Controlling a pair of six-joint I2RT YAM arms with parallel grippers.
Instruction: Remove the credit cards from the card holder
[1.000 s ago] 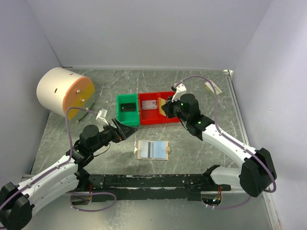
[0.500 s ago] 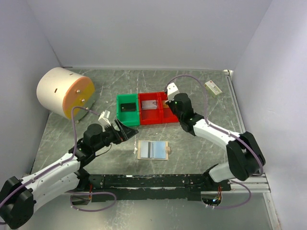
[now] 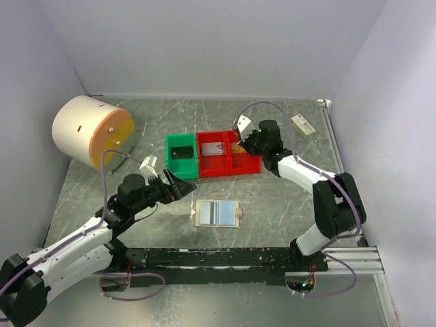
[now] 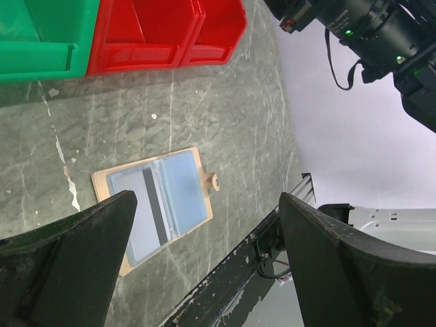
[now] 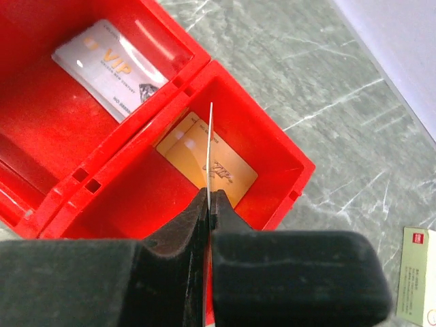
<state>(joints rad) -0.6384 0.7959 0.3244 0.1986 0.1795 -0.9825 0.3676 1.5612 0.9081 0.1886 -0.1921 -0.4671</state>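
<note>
Right end effector (image 5: 210, 196) clamped shut on thin card (image 5: 210, 143), edge-on over red bin (image 5: 272, 146) — gold card (image 5: 231, 176) lies inside. We judge cards light, stiff, slick; pinch by short edge. Left end effector (image 3: 178, 185) wide open, empty, near card holder (image 3: 216, 213) lying open on counter (image 3: 286, 204) — bin walls tight, counter around holder roomy.

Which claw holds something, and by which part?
The right claw pinches a credit card, seen edge-on, by its near end; the left claw is open and empty.
</note>
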